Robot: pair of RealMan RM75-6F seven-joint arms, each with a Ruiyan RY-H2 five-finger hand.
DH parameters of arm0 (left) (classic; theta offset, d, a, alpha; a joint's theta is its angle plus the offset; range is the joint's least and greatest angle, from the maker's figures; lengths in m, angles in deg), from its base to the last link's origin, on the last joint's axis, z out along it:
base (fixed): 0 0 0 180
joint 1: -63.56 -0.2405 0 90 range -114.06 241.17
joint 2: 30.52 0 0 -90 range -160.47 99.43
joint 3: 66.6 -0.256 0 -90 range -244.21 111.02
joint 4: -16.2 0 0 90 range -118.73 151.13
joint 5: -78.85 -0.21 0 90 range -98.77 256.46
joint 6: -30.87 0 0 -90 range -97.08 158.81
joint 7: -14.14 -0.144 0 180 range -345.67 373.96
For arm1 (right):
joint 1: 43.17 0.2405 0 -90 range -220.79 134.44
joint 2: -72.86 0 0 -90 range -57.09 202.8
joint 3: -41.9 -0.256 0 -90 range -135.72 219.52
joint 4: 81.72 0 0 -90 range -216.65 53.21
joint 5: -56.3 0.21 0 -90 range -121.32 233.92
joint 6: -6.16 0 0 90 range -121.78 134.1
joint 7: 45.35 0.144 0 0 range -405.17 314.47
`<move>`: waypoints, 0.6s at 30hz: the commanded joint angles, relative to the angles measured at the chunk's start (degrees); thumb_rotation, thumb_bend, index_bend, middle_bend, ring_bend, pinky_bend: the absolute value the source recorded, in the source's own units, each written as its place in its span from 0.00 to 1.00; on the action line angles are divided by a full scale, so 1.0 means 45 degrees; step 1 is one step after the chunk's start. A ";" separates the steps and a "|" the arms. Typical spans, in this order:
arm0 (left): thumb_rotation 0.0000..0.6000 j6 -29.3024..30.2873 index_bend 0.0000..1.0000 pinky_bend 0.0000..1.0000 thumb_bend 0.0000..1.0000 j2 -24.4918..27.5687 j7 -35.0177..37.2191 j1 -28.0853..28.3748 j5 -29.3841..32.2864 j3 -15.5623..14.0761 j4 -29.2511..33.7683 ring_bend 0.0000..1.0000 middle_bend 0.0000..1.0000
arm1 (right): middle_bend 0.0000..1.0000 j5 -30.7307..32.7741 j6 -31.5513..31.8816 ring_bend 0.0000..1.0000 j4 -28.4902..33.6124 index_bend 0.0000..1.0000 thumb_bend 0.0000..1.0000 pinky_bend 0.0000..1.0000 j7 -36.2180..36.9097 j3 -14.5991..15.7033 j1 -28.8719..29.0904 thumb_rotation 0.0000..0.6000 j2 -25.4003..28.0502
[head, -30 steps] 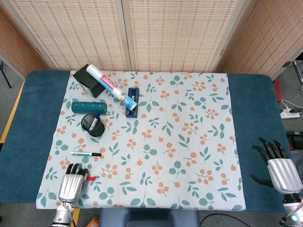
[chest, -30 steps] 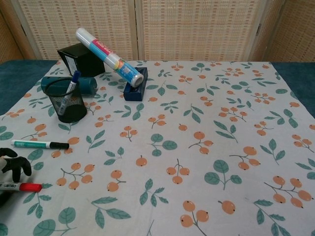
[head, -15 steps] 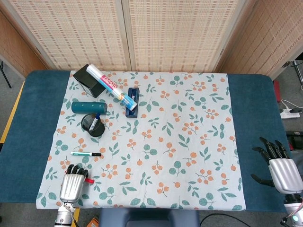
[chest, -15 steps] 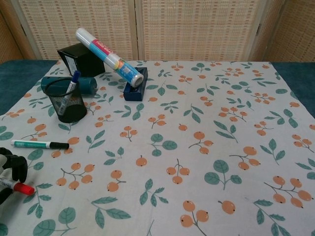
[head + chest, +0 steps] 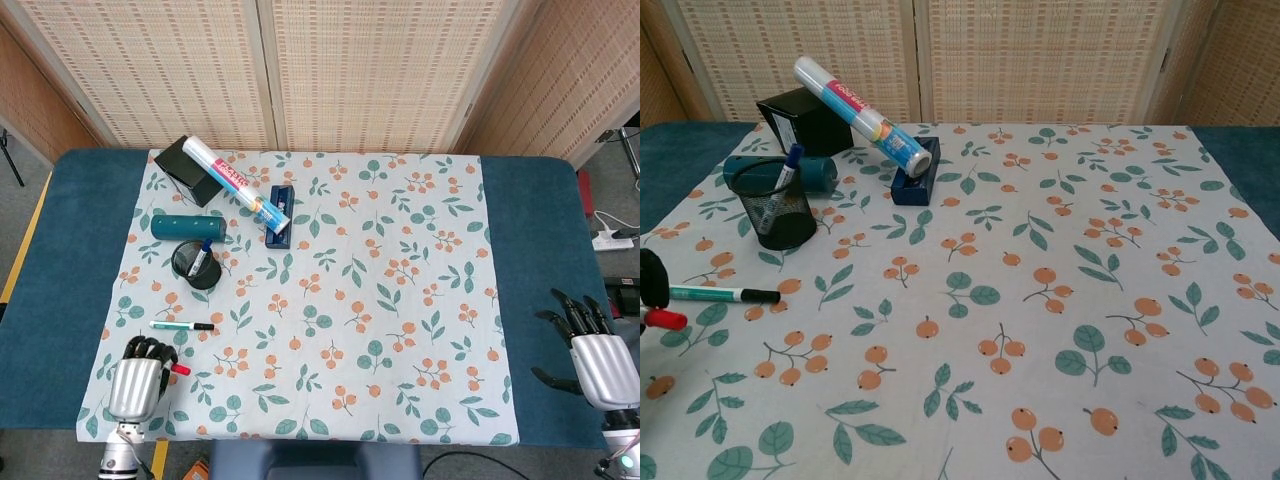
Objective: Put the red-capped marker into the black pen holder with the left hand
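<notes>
My left hand point(image 5: 137, 378) holds the red-capped marker point(image 5: 179, 369) at the front left of the cloth; its red cap sticks out to the right of the curled fingers. The chest view shows only the hand's dark edge point(image 5: 652, 278) and the red cap point(image 5: 664, 319), lifted off the cloth. The black mesh pen holder point(image 5: 196, 264) stands farther back with a blue pen point(image 5: 199, 256) in it, and it appears in the chest view as well point(image 5: 775, 212). My right hand point(image 5: 594, 352) hovers at the front right, fingers spread and empty.
A green marker with a black cap point(image 5: 181, 325) lies between my left hand and the holder. Behind the holder lie a teal cylinder point(image 5: 187, 226), a black box point(image 5: 189, 170), a white tube point(image 5: 237, 185) and a blue box point(image 5: 281, 218). Floral cloth point(image 5: 380, 290) covers the table.
My left hand has lifted the red-capped marker off the cloth and moved left and up; in the chest view the cap rose from the cloth to beside the green marker.
</notes>
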 commanded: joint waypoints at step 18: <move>1.00 -0.8340 0.59 0.25 0.35 0.4513 0.8978 0.6184 0.6283 0.5739 0.2850 0.30 0.66 | 0.04 -0.0061 0.0354 0.11 0.0001 0.27 0.00 0.05 0.0264 -0.0036 -0.0178 1.00 0.0150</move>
